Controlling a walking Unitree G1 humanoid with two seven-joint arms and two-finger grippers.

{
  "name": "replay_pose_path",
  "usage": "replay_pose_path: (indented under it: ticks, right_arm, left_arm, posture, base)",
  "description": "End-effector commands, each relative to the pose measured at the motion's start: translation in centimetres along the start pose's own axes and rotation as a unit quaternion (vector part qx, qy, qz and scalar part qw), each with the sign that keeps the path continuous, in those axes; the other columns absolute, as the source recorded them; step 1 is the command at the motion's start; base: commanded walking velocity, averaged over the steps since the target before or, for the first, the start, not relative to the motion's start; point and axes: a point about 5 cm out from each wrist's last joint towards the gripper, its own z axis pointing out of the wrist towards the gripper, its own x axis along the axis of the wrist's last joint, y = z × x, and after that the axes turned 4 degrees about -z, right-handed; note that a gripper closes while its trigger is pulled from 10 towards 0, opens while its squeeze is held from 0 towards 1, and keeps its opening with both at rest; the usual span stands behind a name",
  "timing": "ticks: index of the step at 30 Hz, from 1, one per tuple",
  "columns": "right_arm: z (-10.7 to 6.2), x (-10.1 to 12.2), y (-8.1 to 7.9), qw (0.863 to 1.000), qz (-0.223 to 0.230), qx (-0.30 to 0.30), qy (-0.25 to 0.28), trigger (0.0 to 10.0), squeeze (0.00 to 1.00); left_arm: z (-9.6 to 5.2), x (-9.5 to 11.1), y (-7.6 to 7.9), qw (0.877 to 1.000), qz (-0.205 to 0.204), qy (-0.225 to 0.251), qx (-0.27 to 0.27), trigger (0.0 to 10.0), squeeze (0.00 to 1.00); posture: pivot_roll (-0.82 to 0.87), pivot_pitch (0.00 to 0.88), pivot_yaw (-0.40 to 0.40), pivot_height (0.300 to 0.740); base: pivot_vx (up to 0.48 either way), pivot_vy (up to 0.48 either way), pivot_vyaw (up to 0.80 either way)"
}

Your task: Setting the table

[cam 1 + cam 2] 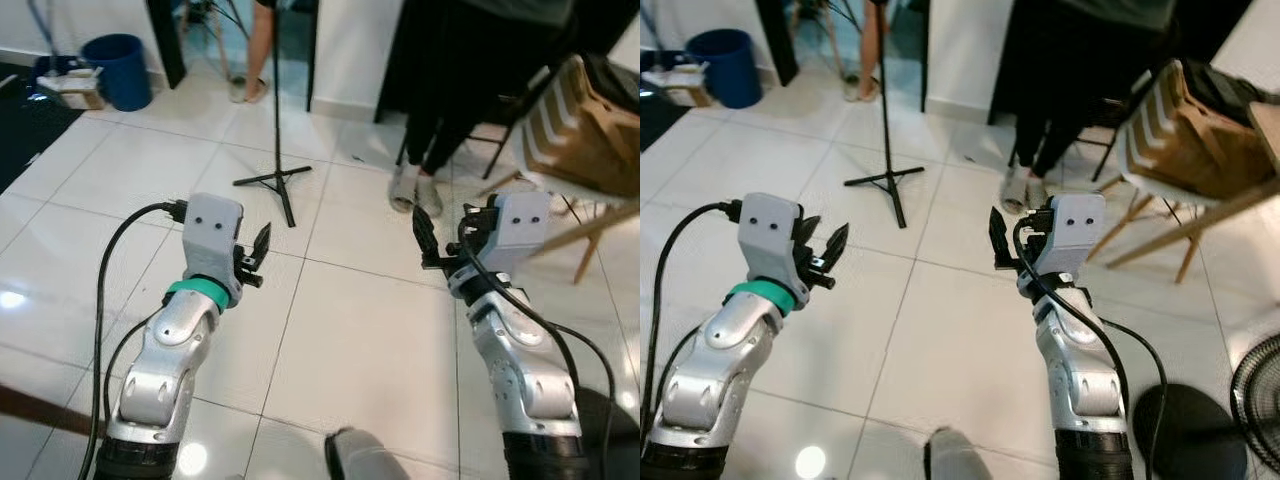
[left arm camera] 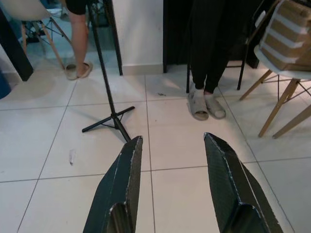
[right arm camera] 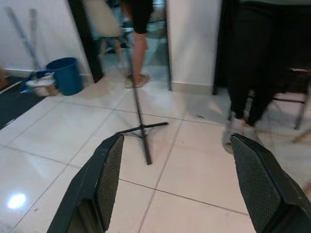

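I am holding both arms raised over bare white floor tiles (image 1: 360,330), carrying nothing. The left gripper (image 1: 258,255) is standing with its two black fingers spread apart, and the right gripper (image 1: 998,240) is spread wider, tips empty, as the right wrist view is showing. No plate or cutlery is appearing anywhere, so I cannot point to the things I am meant to lay out; I judge the step in hand is walking to the table.

Just ahead of the left gripper, a black tripod stand (image 1: 275,180) is planting its legs on the tiles, with its pole rising between the two grippers' lines of travel. I am judging that it is the first thing to steer around, since a snagged leg would topple it. Ahead of the right gripper, a person in dark trousers and pale slippers (image 1: 415,190) is standing close. Off to the outer side of the right gripper, a striped chair with wooden legs (image 1: 1170,150) is holding a brown bag.

Farther beyond the left gripper, a second person's bare leg (image 1: 258,50) is showing by a doorway, and a blue bin (image 1: 118,70) is sitting well off to that gripper's outer side. I am thinking slow steps and tucked arms suit this crowded floor.
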Motion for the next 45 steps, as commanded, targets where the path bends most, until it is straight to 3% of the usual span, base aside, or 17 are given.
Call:
replay_pose_path:
  ticks: [1,45]
  right_arm:
    - [-0.13,-0.31,0.42,1.0,-0.004,-0.007,-0.009,10.0,0.0]
    - [-0.27,-0.52,0.32,1.0,-0.004,-0.007,-0.017,10.0,0.0]
  left_arm:
    - [-0.01,-0.26,0.29,1.0,0.002,-0.003,-0.003,10.0,0.0]
    - [-0.06,-0.31,0.45,1.0,-0.001,-0.003,-0.001,10.0,0.0]
  posture:
    - [-0.16,0.0,0.048,0.74]
    - [-0.16,0.01,0.043,0.74]
  base:
    - [0.0,0.0,-0.8]
    - [0.0,0.0,-0.8]
